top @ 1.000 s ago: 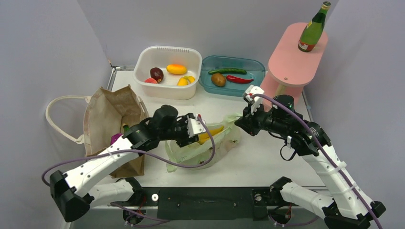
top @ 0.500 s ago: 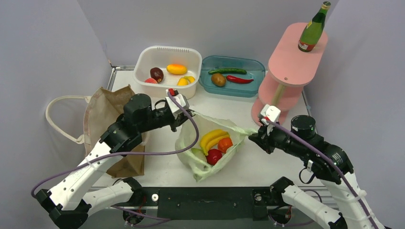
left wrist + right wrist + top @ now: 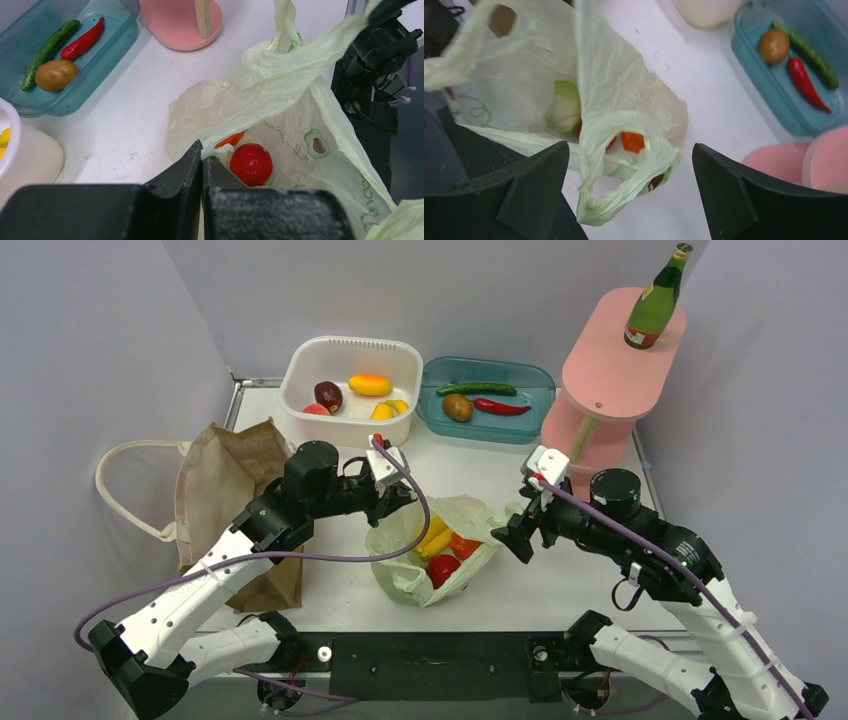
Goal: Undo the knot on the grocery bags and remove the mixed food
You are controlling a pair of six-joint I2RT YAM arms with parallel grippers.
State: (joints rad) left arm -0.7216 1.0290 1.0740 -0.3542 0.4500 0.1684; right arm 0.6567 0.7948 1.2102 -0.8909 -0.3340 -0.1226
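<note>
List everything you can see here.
plastic bag: one, pale green, table centre
bananas: bunch, yellow, in plastic bag
round fruits: two, red and orange, same bag
cloth bag: one, brown, left
tub: one, white, back
fruit: several, mixed colours, in tub
tray: one, teal, back
cucumber: one, green, in tray
chilli: one, red, in tray
potato: one, brown, in tray
stand: one, pink, right
bottle: one, green, on stand
left gripper: one, black, shut on plastic bag
right gripper: one, black, open, by plastic bag
</note>
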